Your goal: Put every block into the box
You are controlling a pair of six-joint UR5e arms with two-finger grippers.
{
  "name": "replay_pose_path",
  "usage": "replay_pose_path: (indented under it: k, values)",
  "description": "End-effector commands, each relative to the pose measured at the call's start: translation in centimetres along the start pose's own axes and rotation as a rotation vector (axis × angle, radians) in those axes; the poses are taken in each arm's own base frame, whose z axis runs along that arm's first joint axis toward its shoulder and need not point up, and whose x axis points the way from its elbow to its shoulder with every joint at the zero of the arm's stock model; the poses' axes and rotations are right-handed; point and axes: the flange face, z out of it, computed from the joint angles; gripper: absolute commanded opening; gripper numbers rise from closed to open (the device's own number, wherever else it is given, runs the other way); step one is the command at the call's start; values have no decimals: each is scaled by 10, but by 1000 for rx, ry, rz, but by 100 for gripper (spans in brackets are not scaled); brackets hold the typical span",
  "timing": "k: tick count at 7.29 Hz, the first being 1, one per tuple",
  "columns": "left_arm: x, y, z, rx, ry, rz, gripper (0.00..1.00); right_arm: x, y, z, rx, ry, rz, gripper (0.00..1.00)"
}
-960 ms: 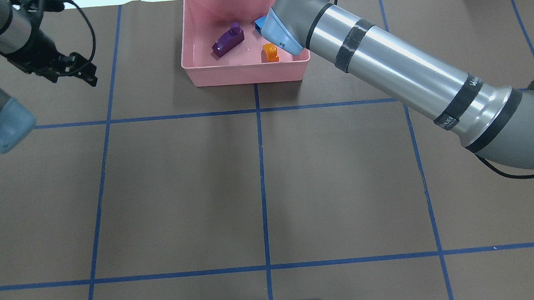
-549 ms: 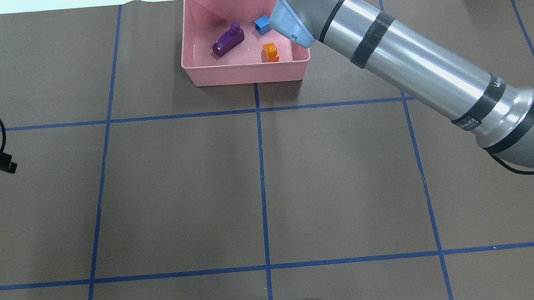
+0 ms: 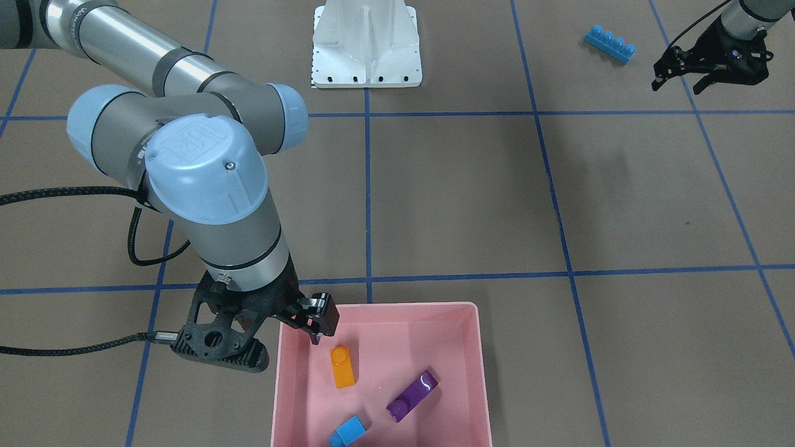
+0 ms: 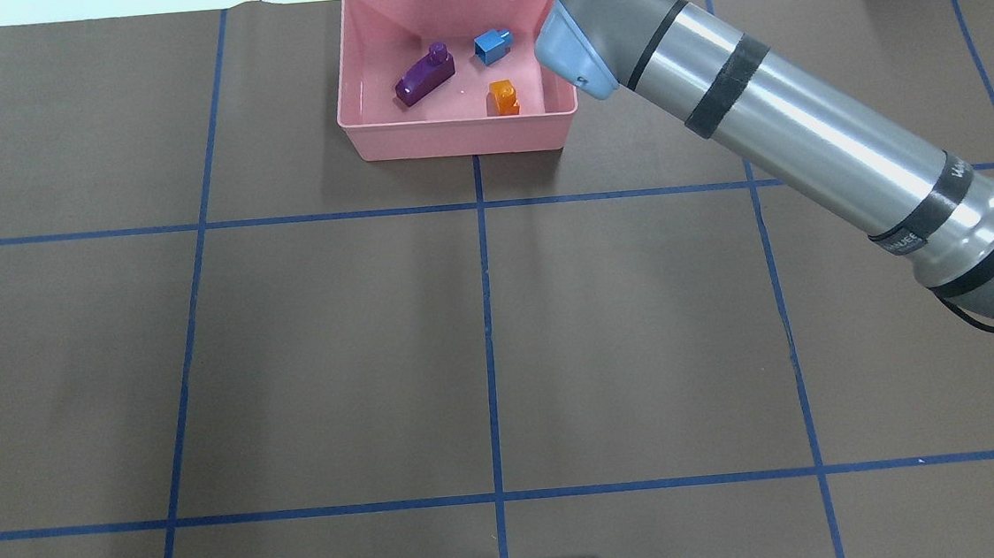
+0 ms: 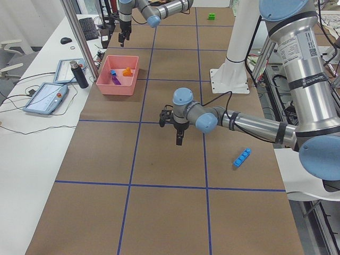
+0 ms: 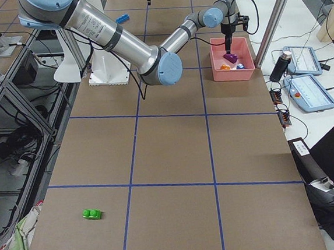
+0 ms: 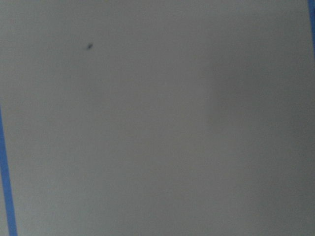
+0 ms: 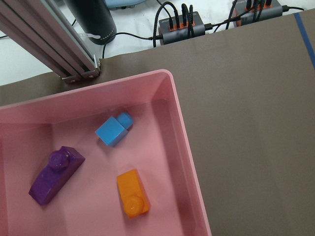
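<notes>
The pink box [image 4: 459, 136] stands at the table's far middle edge. Inside lie a purple block [image 4: 425, 74], a small blue block [image 4: 491, 45] and an orange block [image 4: 503, 97]. My right gripper [image 3: 293, 324] hangs open and holds nothing, over the box's corner by the orange block [image 3: 342, 366]. The long blue block [image 3: 610, 43] lies on the table near the robot's base. Just beside it hovers my left gripper [image 3: 678, 87], open and holding nothing. A green block [image 6: 93, 214] lies alone far out on my right side. The left wrist view shows only blurred table.
The white metal base [image 3: 366, 46] stands at the table's near edge. Behind the box are an aluminium post [image 8: 49, 39], cable hubs [image 8: 179, 25], a dark bottle [image 6: 276, 68] and tablets [image 6: 310, 92]. Blue tape lines [image 4: 487, 315] cross the brown table.
My left arm has drawn back out of the overhead view. My right arm has swung to the right, uncovering the small blue block in the box.
</notes>
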Motion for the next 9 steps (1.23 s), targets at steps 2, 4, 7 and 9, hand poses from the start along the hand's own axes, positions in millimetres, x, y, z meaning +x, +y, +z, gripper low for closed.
replay_pose_path:
  k: [2, 4, 7, 9]
  values:
    - [31, 72, 56, -224, -63, -80, 100, 16, 10, -6, 9, -16, -9, 99]
    - [50, 112, 93, -322, -152, -60, 100, 22, 10, -10, 18, -20, -7, 99]
    - [34, 139, 123, -352, -149, -18, 100, 27, 17, -18, 23, -15, -8, 99]
    - [31, 141, 124, -357, -131, -8, 100, 26, 18, -21, 23, -16, -9, 99]
